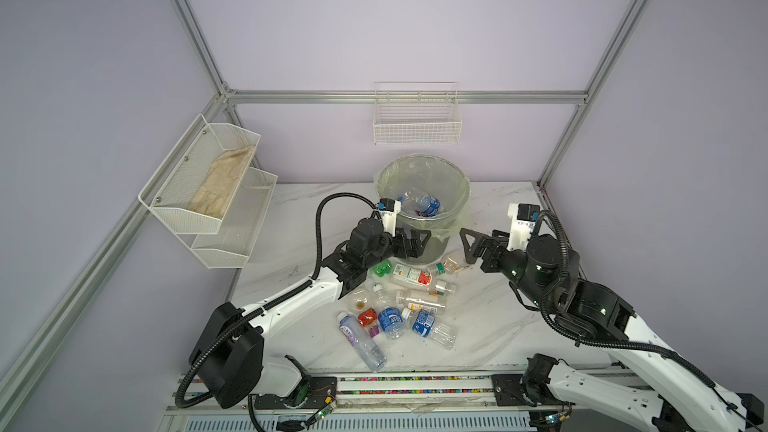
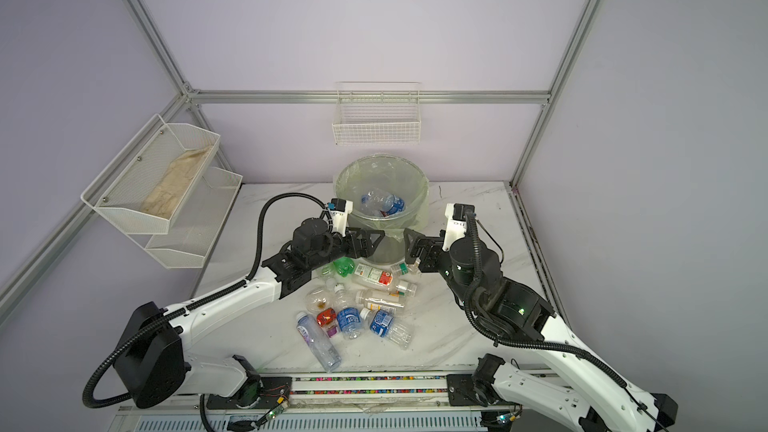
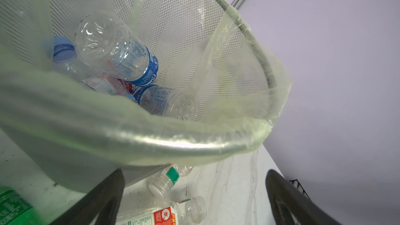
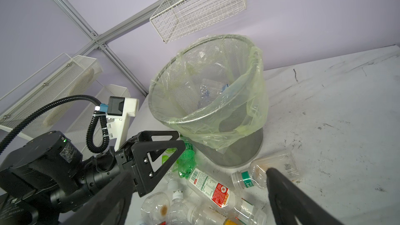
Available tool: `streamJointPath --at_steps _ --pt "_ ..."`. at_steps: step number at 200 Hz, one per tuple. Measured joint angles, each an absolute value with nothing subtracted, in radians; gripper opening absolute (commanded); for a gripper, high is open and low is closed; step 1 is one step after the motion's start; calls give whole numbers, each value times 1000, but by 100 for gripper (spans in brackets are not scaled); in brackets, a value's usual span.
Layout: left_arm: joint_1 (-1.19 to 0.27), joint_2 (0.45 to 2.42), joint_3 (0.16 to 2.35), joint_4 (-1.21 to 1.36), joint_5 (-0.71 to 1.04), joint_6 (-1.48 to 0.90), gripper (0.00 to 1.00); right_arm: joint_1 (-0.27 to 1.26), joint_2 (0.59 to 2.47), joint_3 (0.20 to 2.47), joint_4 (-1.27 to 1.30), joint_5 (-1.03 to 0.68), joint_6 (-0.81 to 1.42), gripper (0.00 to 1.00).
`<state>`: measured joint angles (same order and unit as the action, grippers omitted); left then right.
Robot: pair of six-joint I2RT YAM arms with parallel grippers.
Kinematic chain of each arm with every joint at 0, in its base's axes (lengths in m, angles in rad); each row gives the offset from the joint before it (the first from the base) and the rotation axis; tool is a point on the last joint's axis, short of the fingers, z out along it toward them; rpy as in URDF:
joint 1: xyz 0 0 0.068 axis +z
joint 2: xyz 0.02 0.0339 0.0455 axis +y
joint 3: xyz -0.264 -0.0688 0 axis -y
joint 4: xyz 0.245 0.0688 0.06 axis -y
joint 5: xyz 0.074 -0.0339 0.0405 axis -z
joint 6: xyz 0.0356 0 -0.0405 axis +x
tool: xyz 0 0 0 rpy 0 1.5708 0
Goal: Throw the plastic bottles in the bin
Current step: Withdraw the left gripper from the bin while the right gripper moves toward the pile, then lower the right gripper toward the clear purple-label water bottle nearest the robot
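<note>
Spread wide and empty, left gripper [image 1: 413,243] and right gripper [image 1: 476,249], flanking the near side of the round grey metal-mesh bin with its pale-green plastic liner [image 1: 459,191].

In both top views, a heap of small clear and green plastic bottles [image 1: 409,276] lying on the white marbled table [image 1: 490,317] just in front of the bin. Only from the left wrist, a close look inside: several clear blue-labelled bottles [image 3: 129,61] at the bottom. Only from the right wrist, the left gripper side-on, above a crushed green bottle [image 4: 186,161] close by the bin's foot.

Marble table [image 1: 498,317]: bin [image 1: 432,172], loose bottles [image 1: 390,320]
</note>
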<state>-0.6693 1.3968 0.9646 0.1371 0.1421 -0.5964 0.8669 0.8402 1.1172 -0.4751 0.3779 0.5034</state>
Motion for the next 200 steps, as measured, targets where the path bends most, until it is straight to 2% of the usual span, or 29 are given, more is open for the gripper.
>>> streamJointPath --at_steps 80,140,200 --pt "-627 1430 967 104 171 -543 100 867 842 1128 -510 375 488 98" --pt "-627 1198 960 40 133 -526 100 867 864 1131 -512 335 459 98" --pt "-624 948 850 -121 31 -513 100 867 945 1131 -515 242 405 98"
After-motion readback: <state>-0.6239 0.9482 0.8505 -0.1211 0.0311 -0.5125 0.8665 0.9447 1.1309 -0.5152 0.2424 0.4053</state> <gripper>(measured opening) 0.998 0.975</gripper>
